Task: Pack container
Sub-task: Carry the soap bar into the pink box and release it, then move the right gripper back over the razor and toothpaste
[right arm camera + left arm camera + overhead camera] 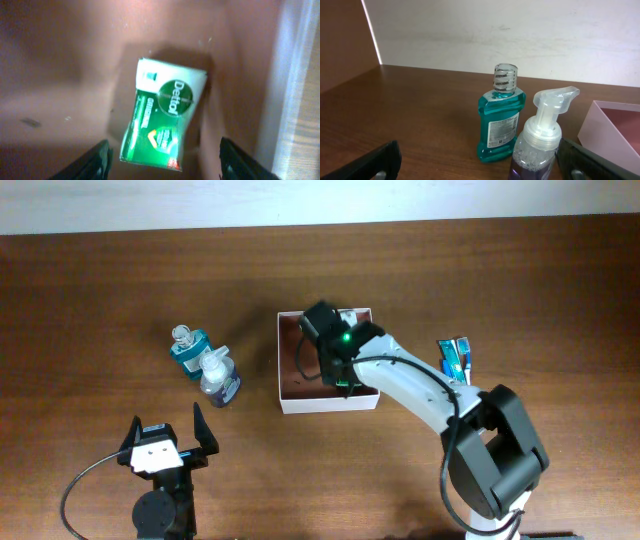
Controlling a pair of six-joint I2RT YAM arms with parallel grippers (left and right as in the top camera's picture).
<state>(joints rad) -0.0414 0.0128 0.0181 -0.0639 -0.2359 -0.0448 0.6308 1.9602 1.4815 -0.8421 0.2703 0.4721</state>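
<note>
— Container, where is it?

— Directly under the right gripper, which reaches down inside it. In the wrist view its reddish-brown floor fills the picture, with the white wall off to the gripper's right.

— And the right gripper itself?

— Spread wide, gripping nothing. A green soap box lies flat on the floor just ahead of it, skewed, its near end in the gap. Neither of the fingers touches it.

— Left gripper?

— Also spread wide, holding nothing, well above the table. It sits well apart from the container, which lies ahead and to its right; only a corner shows at the right edge of its wrist view.

— What's in front of it?

— Two bottles, standing upright. The pump bottle is nearer, just ahead and toward its right finger. The mouthwash stands just behind and a little left of that. From overhead the pump bottle and mouthwash look to be touching or nearly so.

— Anything else?

— A blue packet on the table, outside the container, back beside the right arm; I cannot tell what it is.
</note>
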